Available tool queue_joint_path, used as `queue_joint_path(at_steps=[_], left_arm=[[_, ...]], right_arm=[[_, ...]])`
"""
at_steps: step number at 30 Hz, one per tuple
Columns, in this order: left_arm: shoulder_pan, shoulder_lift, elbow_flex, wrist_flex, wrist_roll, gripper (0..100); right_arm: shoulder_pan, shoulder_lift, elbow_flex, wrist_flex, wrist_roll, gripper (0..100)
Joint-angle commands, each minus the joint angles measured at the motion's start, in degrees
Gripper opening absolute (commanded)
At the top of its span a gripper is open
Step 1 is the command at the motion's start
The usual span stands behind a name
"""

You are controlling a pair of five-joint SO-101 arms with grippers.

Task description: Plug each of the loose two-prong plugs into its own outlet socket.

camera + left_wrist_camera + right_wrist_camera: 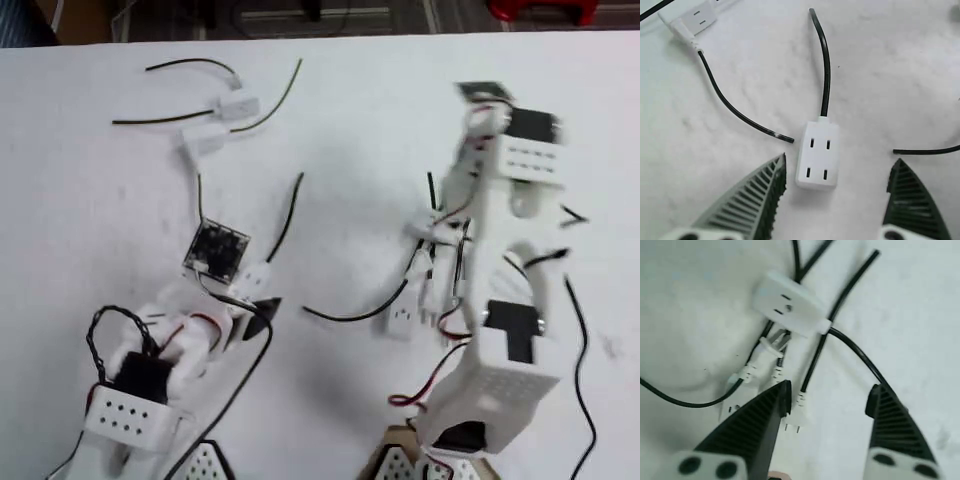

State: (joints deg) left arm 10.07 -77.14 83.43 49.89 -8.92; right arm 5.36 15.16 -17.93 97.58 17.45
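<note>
While my left claw (841, 161) hangs wide open and holds nothing, a white double outlet (817, 157) lies flat on the bench (890, 75) between its fingers. It is closer to one finger (765, 195) than the other and, as far as I can see, touches neither. Its black cord (826, 65) runs straight away from me. Farther off lies a second outlet (700, 15) with a white plug (679, 31) just beside its corner; that plug's lead curves back and ends in a cut tip (786, 138) near my finger. My right claw (831, 392) is spread less wide, also with nothing in it, over a tangle of dark leads. Beyond its tips rests another outlet block (790, 307), slots facing up. One two-prong plug (774, 344) lies with its prongs just beside that block's edge, not in the slots. A loose plug (799, 416) lies just beside one finger, prongs pointing away from the block. From above, my left arm (140, 390) and right arm (500, 300) sit at the near edge, well apart.
</note>
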Motion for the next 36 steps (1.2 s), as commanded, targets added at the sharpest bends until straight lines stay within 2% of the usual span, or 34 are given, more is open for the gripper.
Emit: queue_joint_path(at_steps=[1, 3, 6, 16, 21, 26, 29, 36], left_arm=[[0.31, -0.92, -0.18, -1.23, -0.53, 32], [0.31, -0.92, -0.18, -1.23, -0.53, 32], [0.31, -0.92, -0.18, -1.23, -0.53, 32], [0.31, -0.92, -0.09, -1.23, -0.53, 32], [0.31, -0.92, -0.09, -1.23, -0.53, 32], [0.31, -0.92, -0.09, -1.23, -0.53, 32], [0.31, -0.92, -0.09, -1.23, -0.53, 32], [0.31, -0.92, -0.09, -1.23, -0.53, 32]], right_arm=[[-6.29, -2.95, -0.79, 1.01, -0.09, 20.7], [-9.71, -3.21, 2.20, 0.92, -0.97, 20.0], [-12.35, -1.80, 6.68, 0.57, -7.82, 20.1], [-12.53, 13.05, 6.95, -4.88, -16.09, 20.0], [-10.86, 19.03, 0.97, -1.98, -16.70, 19.3], [-7.87, 22.37, -4.66, 0.92, -16.00, 9.8], [-7.43, 22.29, -5.01, 0.92, -13.54, 10.2], [-9.71, 18.24, -9.23, 0.92, -13.01, 10.1]])
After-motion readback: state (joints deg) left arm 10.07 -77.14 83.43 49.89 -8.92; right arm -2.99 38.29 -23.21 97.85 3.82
